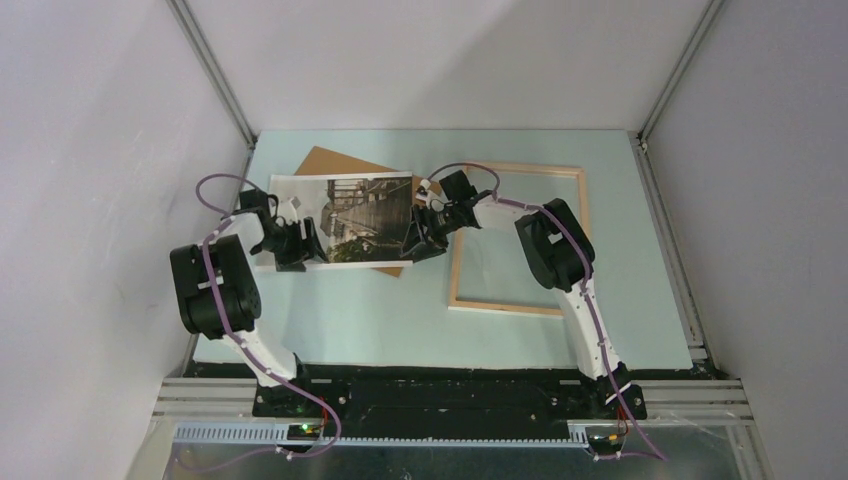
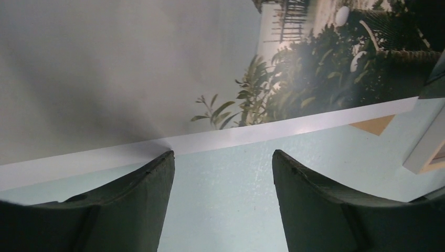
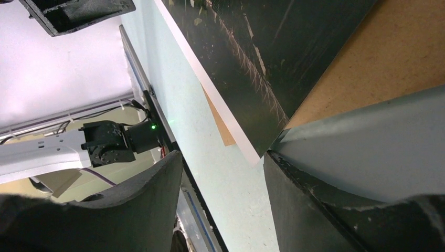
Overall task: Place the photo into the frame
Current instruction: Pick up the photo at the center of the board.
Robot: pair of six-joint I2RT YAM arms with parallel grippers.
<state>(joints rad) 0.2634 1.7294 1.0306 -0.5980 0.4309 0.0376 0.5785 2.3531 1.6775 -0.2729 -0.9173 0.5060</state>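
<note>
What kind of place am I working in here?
Probably a lab robot enclosure: plain white walls on aluminium rails box in a pale green table, with both arm bases bolted to a black plate at its near edge.

The right gripper holds its jaws apart above the pale table. The photo comes down from 12 o'clock, its white-bordered corner just beside the right-hand finger. The brown backing board lies at 2 o'clock and the left arm at 9.

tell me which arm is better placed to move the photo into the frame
Right, probably. The right gripper sits open at the corner of the photo nearest the frame, that corner at its mouth. The left gripper, also open, is at the photo's near long edge, farther from the frame.
</note>
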